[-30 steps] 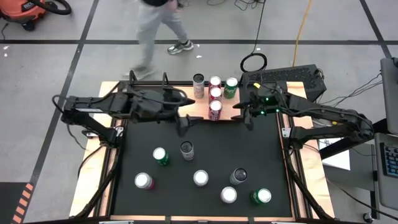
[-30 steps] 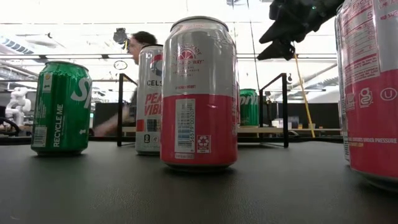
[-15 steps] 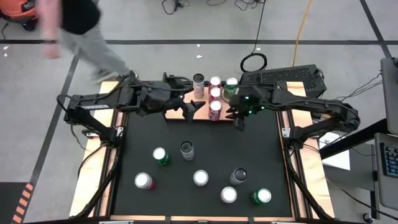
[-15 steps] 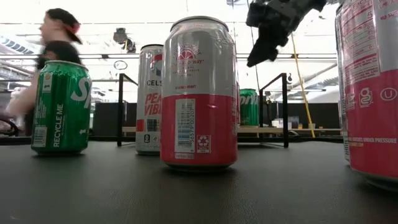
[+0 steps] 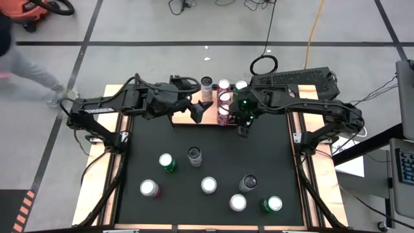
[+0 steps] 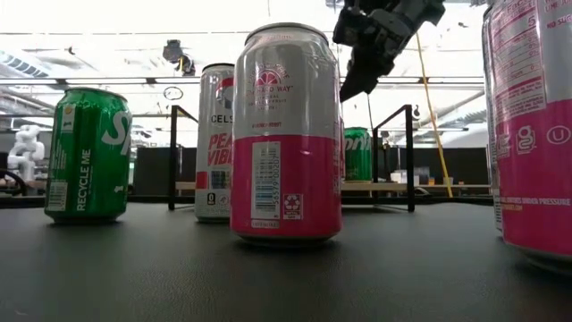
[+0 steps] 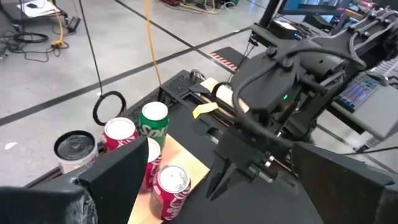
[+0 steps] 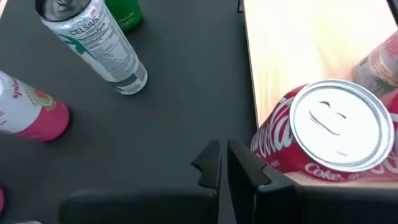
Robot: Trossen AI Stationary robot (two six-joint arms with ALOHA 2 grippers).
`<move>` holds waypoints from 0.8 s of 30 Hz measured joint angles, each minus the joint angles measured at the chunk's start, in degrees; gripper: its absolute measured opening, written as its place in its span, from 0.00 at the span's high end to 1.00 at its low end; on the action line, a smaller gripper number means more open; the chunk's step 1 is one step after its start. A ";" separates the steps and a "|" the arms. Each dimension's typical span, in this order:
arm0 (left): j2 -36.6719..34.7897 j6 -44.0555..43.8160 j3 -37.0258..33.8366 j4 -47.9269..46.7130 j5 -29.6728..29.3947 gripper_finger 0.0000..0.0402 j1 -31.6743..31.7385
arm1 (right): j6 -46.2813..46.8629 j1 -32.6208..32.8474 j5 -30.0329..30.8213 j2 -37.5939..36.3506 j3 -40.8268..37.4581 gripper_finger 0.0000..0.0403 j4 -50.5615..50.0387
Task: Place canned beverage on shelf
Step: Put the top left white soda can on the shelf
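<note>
The shelf (image 5: 211,119) is a light wooden board at the far edge of the black mat. Several cans stand on it; a red Coke can (image 5: 224,111) (image 8: 328,132) is the nearest. My right gripper (image 5: 242,127) (image 8: 221,165) (image 6: 356,85) hangs shut above the mat, just right of the Coke can and apart from it. My left gripper (image 5: 198,110) hovers wide open over the shelf's left part, with nothing between its fingers. A Celsius can (image 5: 194,156) (image 8: 99,38) and a green can (image 5: 167,162) stand upright on the mat.
More cans stand on the mat nearer the front: a pink one (image 5: 149,188) (image 6: 286,134), a white-topped one (image 5: 208,185), a dark one (image 5: 248,183), another (image 5: 237,202) and a green one (image 5: 273,204). A person's leg (image 5: 35,71) shows beyond the table's far left.
My right gripper has shut and moved toward the table's left, tipping further down, and now hangs beside the Coke can. My left gripper has shifted slightly toward the far edge, over the shelf, still open. The person behind the table has walked off to the left.
</note>
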 joint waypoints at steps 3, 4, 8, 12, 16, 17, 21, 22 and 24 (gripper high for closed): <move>0.00 -1.26 0.00 0.01 -0.16 0.01 0.00 | 0.00 0.00 0.04 1.25 0.00 0.99 -0.57; 0.00 -1.28 0.00 0.00 -0.16 0.01 0.00 | 0.00 0.00 0.04 1.70 0.00 1.00 -0.44; 0.00 -1.28 0.00 0.00 -0.43 0.01 0.00 | 0.01 -0.06 0.14 2.77 0.00 1.00 -0.38; 0.00 -1.28 0.00 -0.01 -0.66 0.01 0.00 | 0.00 -0.07 2.56 3.15 -0.02 1.00 -0.36; 0.00 -1.26 0.00 -0.02 -0.82 0.01 0.00 | -0.55 -0.16 6.44 3.09 -0.02 1.00 0.78; 0.00 -1.26 0.00 -0.02 -0.82 0.01 0.00 | -0.68 -0.33 6.81 3.09 -0.02 1.00 0.97; 0.00 -1.26 0.00 -0.02 -1.01 0.01 0.00 | -0.63 -0.97 7.71 3.09 -0.02 1.00 1.23; 0.00 -1.24 0.00 -0.03 -1.04 0.01 0.00 | -0.66 -1.19 7.73 3.09 -0.02 1.00 1.16; 0.00 -1.24 0.00 -0.04 -1.17 0.01 0.00 | -0.63 -1.56 7.73 3.09 -0.02 1.00 1.12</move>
